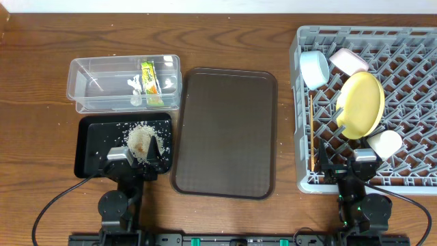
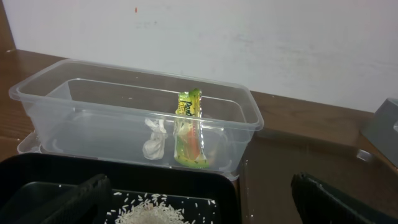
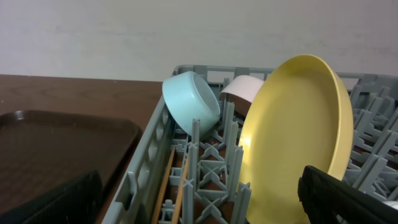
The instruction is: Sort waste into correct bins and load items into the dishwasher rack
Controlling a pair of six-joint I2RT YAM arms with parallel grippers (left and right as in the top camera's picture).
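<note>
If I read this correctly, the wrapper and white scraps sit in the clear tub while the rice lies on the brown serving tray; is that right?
Not quite. The wrapper and white scraps are in the clear tub, but the rice lies in the black tray, not on the brown serving tray; the overhead view shows it.

- The serving tray (image 1: 225,133) lies mid-surface (image 1: 34,41).
- Left of it, far side: the tub (image 1: 85,72), holding the wrapper (image 1: 150,78) and scraps (image 1: 134,87).
- Left of it, near side: the shallow tray (image 1: 92,147), holding rice (image 1: 138,139).
- Right of it: the rack (image 1: 410,68), holding the plate (image 1: 360,104), cup (image 1: 384,144) and chopsticks (image 1: 312,133).
</note>
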